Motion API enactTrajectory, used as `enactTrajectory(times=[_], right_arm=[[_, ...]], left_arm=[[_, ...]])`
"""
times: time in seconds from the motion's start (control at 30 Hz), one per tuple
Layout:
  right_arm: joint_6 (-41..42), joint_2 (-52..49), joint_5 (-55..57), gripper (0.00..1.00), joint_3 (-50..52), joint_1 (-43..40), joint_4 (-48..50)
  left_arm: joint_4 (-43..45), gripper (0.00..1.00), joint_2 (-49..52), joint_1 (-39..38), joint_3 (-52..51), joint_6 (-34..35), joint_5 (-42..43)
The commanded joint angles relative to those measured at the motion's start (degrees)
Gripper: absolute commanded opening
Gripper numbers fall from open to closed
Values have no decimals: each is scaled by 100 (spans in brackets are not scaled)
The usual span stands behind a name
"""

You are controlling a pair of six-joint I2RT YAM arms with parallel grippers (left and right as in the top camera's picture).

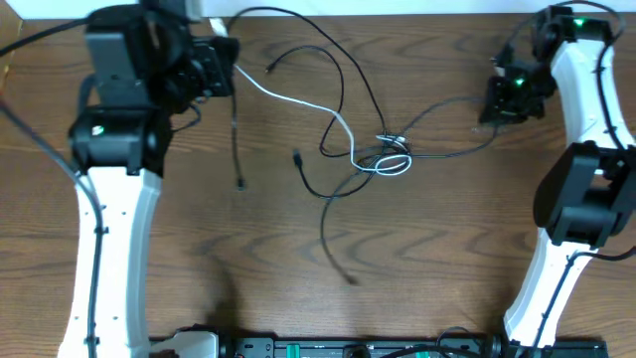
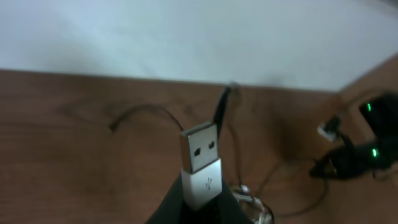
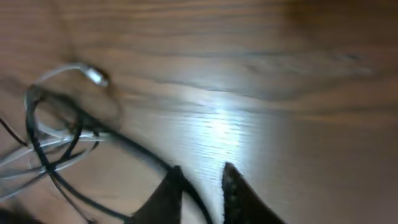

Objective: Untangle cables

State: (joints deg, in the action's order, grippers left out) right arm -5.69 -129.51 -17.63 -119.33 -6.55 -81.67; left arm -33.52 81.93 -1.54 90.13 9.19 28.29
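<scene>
The cables lie mid-table: a knot [image 1: 390, 156] where a white cable [image 1: 288, 97] and several black cables [image 1: 343, 70] cross. My left gripper [image 1: 225, 58] at the back left is shut on the white cable's USB plug [image 2: 200, 163] and holds it above the table; its fingers [image 2: 200, 208] clamp the plug's body. My right gripper [image 1: 499, 107] is at the back right, low over the wood. Its fingers [image 3: 202, 177] are slightly apart, with a black cable [image 3: 134, 148] running between them from the knot [image 3: 56, 124].
The end of a black cable [image 1: 237, 149] from the knot hangs on the left. Another black strand [image 1: 330, 234] trails toward the front. A white wall [image 2: 186, 31] runs along the table's back edge. A black device rail [image 1: 348, 348] lines the front edge.
</scene>
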Motion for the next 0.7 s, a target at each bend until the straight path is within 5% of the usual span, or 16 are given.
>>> enactTrajectory(times=[0.0, 0.13, 0.23, 0.37, 0.67], right_arm=[[-409, 0, -249, 28, -33, 221, -57], [-396, 31, -382, 52, -81, 319, -13], [-247, 31, -424, 69, -83, 319, 42], [-249, 31, -466, 79, -83, 328, 48], [-175, 31, -507, 92, -83, 328, 142]], left_arm=[[-127, 7, 262, -267, 203, -323, -48], [-243, 8, 560, -330, 201, -358, -175], [-402, 33, 793, -330, 201, -363, -564], [-647, 65, 1023, -330, 201, -870, -874], [-776, 72, 1036, -601, 203, -1545, -321]])
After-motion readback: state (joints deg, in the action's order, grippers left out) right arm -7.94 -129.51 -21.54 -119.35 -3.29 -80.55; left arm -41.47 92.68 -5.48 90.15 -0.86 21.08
